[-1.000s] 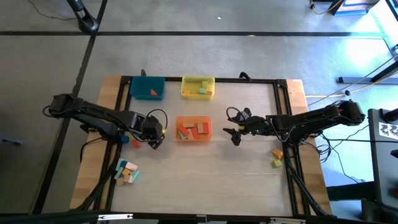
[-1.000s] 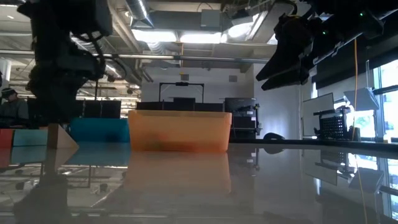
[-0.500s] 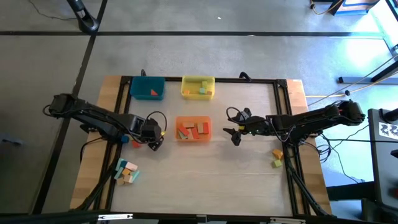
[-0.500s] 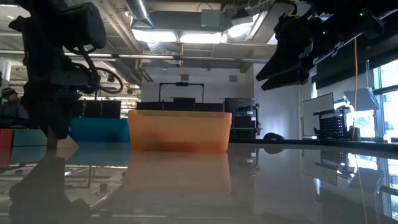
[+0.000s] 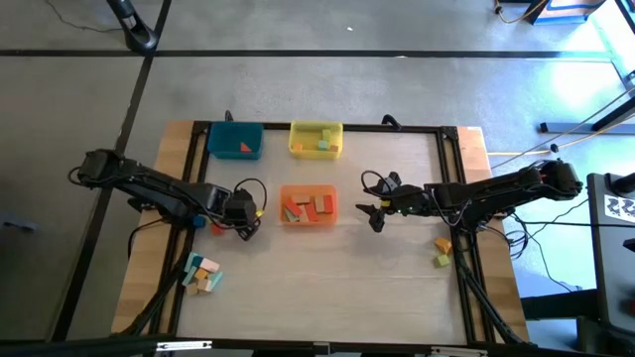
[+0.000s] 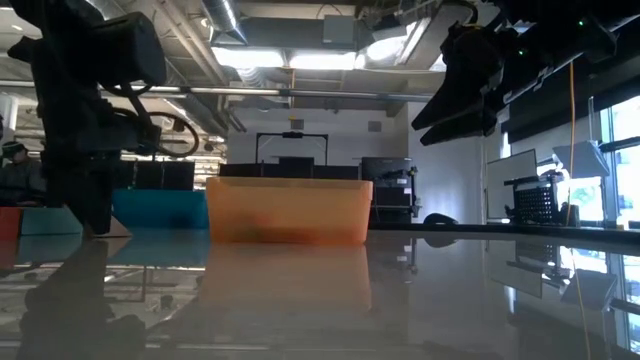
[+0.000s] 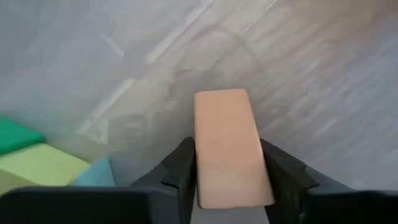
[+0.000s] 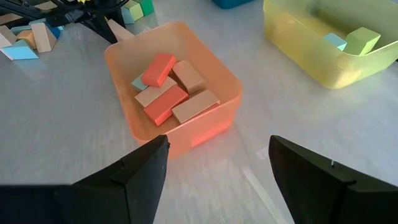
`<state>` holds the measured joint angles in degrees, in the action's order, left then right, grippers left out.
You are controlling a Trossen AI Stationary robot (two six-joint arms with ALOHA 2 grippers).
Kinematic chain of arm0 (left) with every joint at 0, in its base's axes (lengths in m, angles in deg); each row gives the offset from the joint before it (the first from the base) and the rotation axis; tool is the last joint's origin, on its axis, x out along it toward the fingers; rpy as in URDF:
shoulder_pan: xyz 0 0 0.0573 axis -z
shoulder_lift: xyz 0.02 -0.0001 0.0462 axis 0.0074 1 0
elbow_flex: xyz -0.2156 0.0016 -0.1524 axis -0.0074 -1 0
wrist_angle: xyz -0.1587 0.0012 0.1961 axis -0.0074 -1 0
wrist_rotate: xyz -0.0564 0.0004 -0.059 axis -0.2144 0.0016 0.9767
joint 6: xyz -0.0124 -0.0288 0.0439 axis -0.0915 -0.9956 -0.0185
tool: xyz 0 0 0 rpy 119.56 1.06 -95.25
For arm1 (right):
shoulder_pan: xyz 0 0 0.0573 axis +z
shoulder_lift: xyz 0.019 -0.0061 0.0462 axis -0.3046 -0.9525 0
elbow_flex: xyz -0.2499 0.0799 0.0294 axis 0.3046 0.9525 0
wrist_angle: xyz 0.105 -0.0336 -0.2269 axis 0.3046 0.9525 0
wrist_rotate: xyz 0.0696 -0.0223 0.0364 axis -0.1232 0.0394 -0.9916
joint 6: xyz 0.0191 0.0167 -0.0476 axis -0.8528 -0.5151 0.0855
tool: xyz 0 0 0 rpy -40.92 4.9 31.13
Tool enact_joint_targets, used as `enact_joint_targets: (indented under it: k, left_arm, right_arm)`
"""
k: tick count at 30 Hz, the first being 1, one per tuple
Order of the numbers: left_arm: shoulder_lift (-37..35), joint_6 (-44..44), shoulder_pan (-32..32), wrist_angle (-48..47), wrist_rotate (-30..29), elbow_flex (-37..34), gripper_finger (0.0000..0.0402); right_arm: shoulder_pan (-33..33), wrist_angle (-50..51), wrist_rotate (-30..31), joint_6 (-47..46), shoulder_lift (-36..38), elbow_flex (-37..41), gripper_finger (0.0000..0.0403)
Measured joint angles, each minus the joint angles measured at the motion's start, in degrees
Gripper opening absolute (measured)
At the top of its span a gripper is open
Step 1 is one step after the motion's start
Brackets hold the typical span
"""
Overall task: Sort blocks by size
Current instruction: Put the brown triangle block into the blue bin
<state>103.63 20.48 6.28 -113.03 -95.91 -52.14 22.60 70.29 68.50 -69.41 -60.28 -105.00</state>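
Between the left tool's [image 7: 227, 186] two dark fingers, in the left wrist view, sits a plain wooden block [image 7: 227, 146]. It is a wedge with a sloping face, and the fingers press on its two long sides, so the tool is clamped on it. Past the tool lies the grey surface [image 7: 311, 74], and off to one side of the tool are a green block [image 7: 15, 134], a pale green one and a bit of a blue one.

From the high view, the left tool [image 5: 243, 210] is low over the surface, with the orange tray [image 5: 309, 205] just beside it. More loose blocks [image 5: 201, 274] lie in a small heap behind the tool, near the edge of the surface. The blue tray [image 5: 235, 139] and the yellow tray [image 5: 316, 139] sit farther away, past the orange one. The right tool [image 5: 375, 213] waits on the other side of the orange tray.

From the low view, the left arm hangs down to the surface, and the orange tray [image 6: 288, 210] stands beyond it.

From the right wrist view, the right tool [image 8: 214, 177] has its fingers wide apart and holds nothing. Just ahead of it, the orange tray [image 8: 211, 59] has red and plain wooden blocks [image 8: 171, 90] inside.

The wooden block looks hard and light. Its sides are smooth, so it could slip. Holding it at the middle of the long flat sides seems best.
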Motion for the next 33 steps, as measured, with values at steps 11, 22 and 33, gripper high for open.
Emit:
enact_joint_targets:
  k: [11,22,33]
  left_arm:
    - [-0.88,6.82,-0.51,-0.89,1.06,3.14,0.0122]
    - [-8.28,22.77,-10.73,-7.13,-13.62,13.95,0.0125]
    - [-7.15,37.84,-33.18,-1.62,-18.26,14.21,0.0128]
  right_arm:
    - [0.00,0.02,0.00,0.02,0.00,0.00,0.0276]
    - [0.00,0.02,0.00,0.02,0.00,-0.02,0.0276]
    - [0.00,0.01,0.00,0.02,0.00,-0.02,0.0276]
